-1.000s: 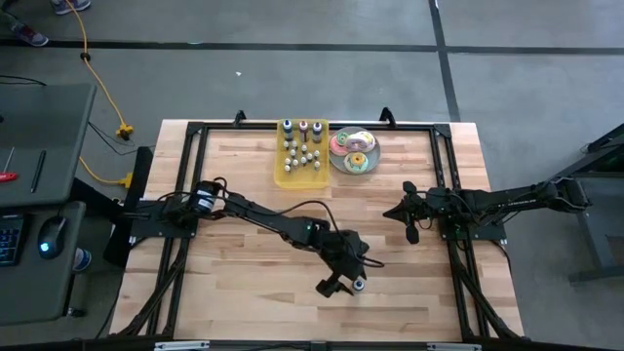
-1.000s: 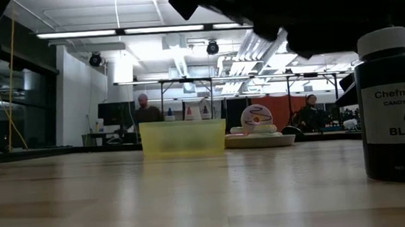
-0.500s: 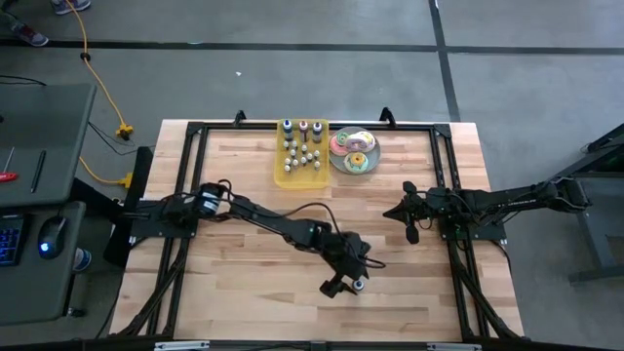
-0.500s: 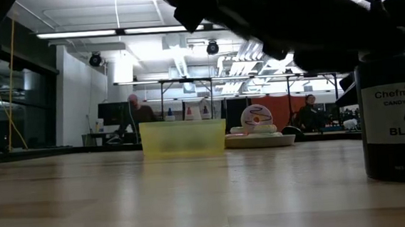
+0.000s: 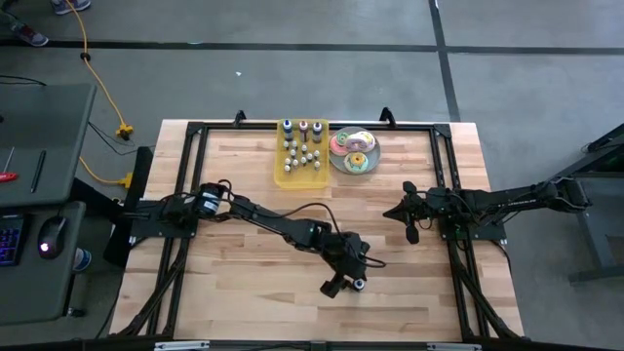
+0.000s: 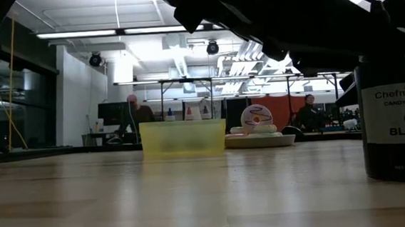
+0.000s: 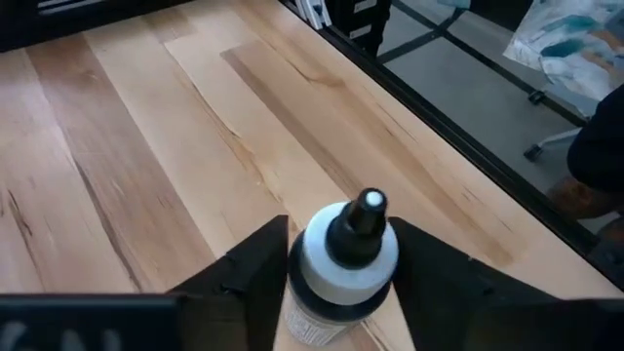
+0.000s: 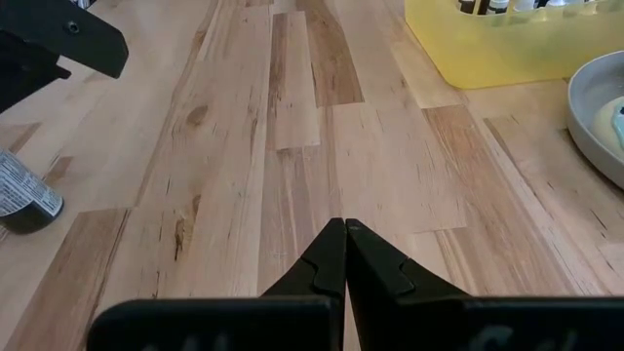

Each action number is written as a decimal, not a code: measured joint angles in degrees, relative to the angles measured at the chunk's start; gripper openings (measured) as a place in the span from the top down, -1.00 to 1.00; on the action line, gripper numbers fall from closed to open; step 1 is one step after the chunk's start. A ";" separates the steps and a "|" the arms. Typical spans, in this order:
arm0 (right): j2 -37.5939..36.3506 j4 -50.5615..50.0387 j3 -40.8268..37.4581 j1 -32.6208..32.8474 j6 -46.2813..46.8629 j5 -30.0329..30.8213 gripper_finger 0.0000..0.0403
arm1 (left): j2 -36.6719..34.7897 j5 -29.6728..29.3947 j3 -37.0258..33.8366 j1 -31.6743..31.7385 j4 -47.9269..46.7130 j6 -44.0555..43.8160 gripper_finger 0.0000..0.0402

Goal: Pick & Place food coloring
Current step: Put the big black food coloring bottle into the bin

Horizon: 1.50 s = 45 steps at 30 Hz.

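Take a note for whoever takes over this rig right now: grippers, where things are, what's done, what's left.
Left gripper: fingers either side of the black food coloring bottle with white collar, upright on the near-centre table; grip not confirmed.
Right gripper: shut, empty, waiting at the right side.
Yellow rectangular plastic tray at the far edge holds the other tiny bottles, beside the round plate of doughnuts.
Done: reach. Left: lift the bottle, place it.

A pale wooden worktop [image 5: 244, 283] stands on a grey concrete floor [image 5: 292, 78] crossed by dark lines. A yellow cable [image 5: 90, 68] trails over the floor. Beyond, long ceiling lights [image 6: 111, 32] glow over a white wall [image 6: 79, 93], and people sit at distant desks [image 6: 104, 138].
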 joint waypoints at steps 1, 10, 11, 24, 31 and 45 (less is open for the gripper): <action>0.00 0.00 0.01 0.00 0.00 0.00 1.00 | 0.00 0.01 0.00 0.00 0.09 -0.03 0.21; 0.00 0.00 0.00 0.01 0.00 0.00 1.00 | -0.07 -0.09 0.11 0.03 0.48 -1.65 0.50; 0.00 -0.01 0.00 0.00 0.00 0.00 1.00 | -0.07 -0.19 0.11 0.04 0.52 -2.49 0.50; 0.00 0.00 0.01 0.01 0.00 -0.02 1.00 | -0.02 -0.80 12.48 1.25 -13.37 -10.63 0.48; 0.00 -0.01 0.00 -0.01 0.00 0.00 1.00 | -1.35 -0.07 21.25 1.97 -25.57 -6.94 0.48; 0.00 -0.02 0.01 0.00 0.00 0.00 1.00 | -12.26 -0.13 21.51 4.70 -39.19 -0.67 0.47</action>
